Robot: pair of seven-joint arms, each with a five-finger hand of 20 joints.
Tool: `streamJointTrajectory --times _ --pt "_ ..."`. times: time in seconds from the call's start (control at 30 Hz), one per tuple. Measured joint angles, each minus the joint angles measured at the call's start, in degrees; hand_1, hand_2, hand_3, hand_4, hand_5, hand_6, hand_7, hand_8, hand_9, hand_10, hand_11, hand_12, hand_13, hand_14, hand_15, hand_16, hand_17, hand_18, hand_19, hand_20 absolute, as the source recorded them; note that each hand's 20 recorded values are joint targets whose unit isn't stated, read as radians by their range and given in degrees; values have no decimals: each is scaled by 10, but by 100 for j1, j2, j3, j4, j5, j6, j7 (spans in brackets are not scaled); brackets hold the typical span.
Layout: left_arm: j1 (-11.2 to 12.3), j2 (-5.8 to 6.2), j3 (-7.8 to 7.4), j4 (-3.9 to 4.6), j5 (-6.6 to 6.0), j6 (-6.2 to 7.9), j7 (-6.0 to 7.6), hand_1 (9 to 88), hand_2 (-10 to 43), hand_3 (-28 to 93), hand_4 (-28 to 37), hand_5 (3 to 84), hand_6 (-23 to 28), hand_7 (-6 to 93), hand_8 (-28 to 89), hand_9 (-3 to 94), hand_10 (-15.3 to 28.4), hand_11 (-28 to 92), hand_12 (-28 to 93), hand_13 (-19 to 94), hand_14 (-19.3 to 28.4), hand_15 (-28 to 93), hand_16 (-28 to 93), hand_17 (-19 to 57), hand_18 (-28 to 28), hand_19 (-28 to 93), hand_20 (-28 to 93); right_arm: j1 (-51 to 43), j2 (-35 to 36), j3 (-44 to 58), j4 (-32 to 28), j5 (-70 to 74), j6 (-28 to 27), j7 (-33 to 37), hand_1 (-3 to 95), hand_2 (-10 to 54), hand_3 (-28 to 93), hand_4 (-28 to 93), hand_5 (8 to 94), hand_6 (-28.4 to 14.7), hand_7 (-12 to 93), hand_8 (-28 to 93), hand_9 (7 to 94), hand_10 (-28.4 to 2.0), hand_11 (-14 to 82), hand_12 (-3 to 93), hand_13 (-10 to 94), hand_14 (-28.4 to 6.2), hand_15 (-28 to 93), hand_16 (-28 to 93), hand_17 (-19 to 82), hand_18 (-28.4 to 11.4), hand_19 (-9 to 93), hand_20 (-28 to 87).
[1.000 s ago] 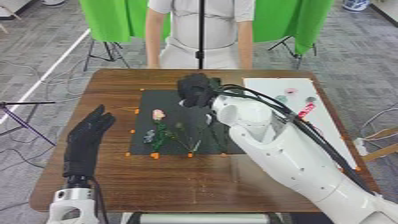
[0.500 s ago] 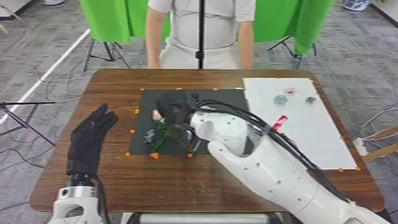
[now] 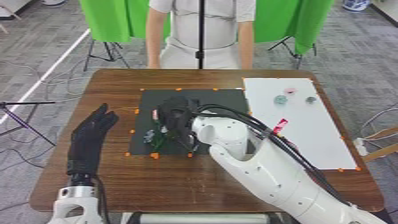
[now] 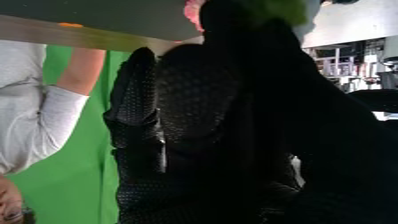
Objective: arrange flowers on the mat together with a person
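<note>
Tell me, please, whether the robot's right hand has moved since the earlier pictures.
Yes: in the head view, the right hand has come left and nearer the robot, from the far edge of the dark mat to over its middle.

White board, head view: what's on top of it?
On the white board are a pink piece, a pale-green one and a greyish one. What the right arm covers cannot be seen.

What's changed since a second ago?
The right hand has moved left and back toward the robot over the dark mat, coming in at the flower stems. Whether it has taken hold of one, I can't tell. The left hand is nearly where it was, and the small pieces on the white sheet stayed put.
</note>
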Motion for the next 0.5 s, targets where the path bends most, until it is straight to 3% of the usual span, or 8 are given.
streamJointTrajectory --times 0.37,0.5 --pt "-2 0 5 1 -4 0 3 251 -70 670 -196 426 41 50 -49 413 122 117 170 353 146 101 24 89 84 22 189 -40 129 4 -119 -8 -161 17 427 -95 771 -252 552 79 217 -155 751 -94 178 208 855 -20 547 347 383 -173 694 477" --pt "-11 0 5 4 -3 -8 1 253 -70 669 -194 426 40 51 -48 415 122 118 171 355 146 102 24 89 84 22 188 -70 190 120 -345 86 -407 152 384 -95 804 -272 471 81 216 -164 732 -103 168 193 848 -25 550 351 377 -179 692 477"
